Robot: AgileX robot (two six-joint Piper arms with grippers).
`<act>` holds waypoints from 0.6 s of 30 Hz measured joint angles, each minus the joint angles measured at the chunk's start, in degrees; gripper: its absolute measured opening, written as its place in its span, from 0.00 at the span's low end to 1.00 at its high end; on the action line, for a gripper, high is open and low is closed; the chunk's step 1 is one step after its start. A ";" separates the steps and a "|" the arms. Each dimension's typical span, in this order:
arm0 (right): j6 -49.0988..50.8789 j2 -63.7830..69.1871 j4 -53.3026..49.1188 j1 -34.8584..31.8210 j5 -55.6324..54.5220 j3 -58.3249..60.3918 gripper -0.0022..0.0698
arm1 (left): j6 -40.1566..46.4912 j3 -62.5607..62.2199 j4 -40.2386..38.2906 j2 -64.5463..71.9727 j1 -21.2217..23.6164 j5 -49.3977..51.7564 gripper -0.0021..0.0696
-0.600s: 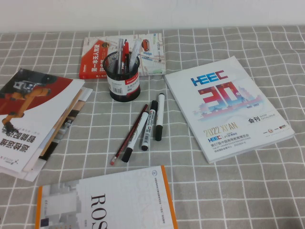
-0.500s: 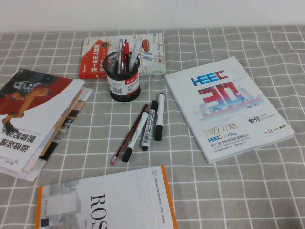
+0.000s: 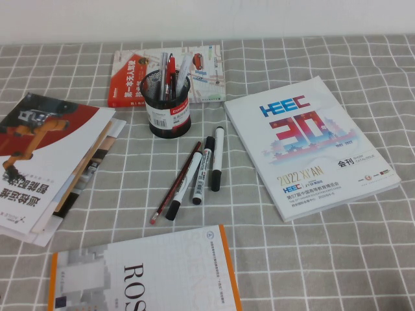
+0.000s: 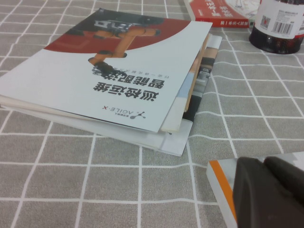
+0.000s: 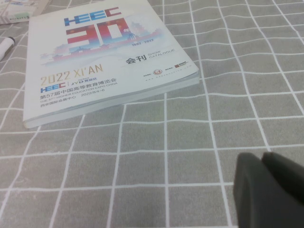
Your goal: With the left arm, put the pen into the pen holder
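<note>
A grey cloth (image 3: pixel 337 259) with white squares covers the table. Behind it is what looks like a plain white wall (image 3: pixel 207 19).

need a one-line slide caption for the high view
Thin dark-red pen lies beside three markers before the mesh pen holder; neither gripper is fully in this view.

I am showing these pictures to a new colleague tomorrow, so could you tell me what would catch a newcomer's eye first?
Probably the black mesh pen holder at the table's far middle, already bristling with pens. Just in front lies the thin dark-red pen beside three white markers, ringed by a big white HEEC catalogue on the right and a stack of brochures on the left. The left gripper and right gripper show clearly only in their wrist views, low over the cloth.
</note>
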 joint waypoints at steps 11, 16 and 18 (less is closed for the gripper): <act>0.00 0.00 0.00 0.00 0.00 0.00 0.01 | 0.00 0.00 0.00 0.00 0.00 -0.23 0.03; 0.00 0.00 0.00 0.00 0.00 0.00 0.01 | -2.07 0.00 0.00 0.00 0.00 -2.39 0.03; 0.00 0.00 0.00 0.00 0.00 0.00 0.01 | -3.52 0.00 0.00 0.00 0.00 -3.90 0.03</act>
